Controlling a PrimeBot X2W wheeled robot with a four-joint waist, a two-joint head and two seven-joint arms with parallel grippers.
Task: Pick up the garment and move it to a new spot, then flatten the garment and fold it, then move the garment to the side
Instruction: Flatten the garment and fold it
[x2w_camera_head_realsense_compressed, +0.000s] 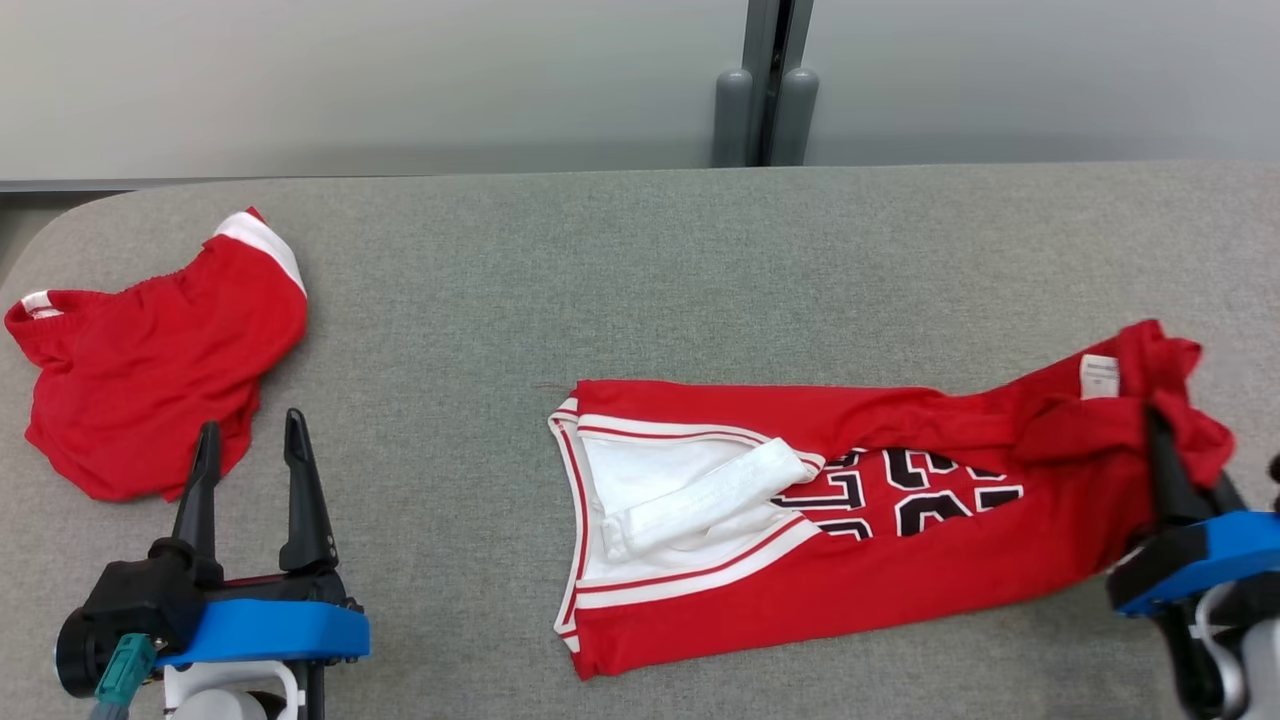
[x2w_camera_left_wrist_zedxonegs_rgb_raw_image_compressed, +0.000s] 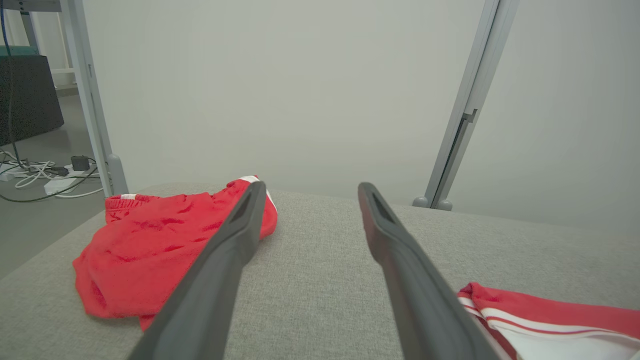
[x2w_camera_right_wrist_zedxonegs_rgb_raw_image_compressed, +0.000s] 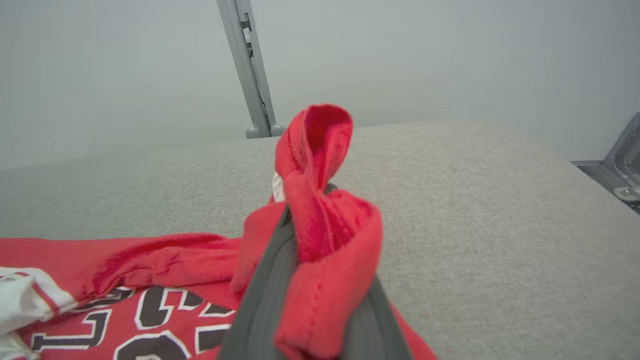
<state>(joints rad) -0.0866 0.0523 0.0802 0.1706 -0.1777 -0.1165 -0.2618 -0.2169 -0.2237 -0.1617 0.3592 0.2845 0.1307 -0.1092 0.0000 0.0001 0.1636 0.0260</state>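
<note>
Head view shows us the red jersey (x2w_camera_head_realsense_compressed: 700, 600) lying on the grey table (x2w_camera_head_realsense_compressed: 640, 280), its right end clenched in our right gripper (x2w_camera_head_realsense_compressed: 1165, 440). Our left gripper (x2w_camera_head_realsense_compressed: 250, 428) gapes beside the red shorts (x2w_camera_head_realsense_compressed: 150, 370).

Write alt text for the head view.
A red sleeveless jersey with black numerals lies stretched across a grey fabric tabletop, its bunched end pinched in the right end effector. The left end effector rests open beside crumpled red shorts with white trim.

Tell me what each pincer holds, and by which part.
Right pincer: shut on the jersey, at its bunched end by the white label. Left pincer: open, holding nothing.
</note>
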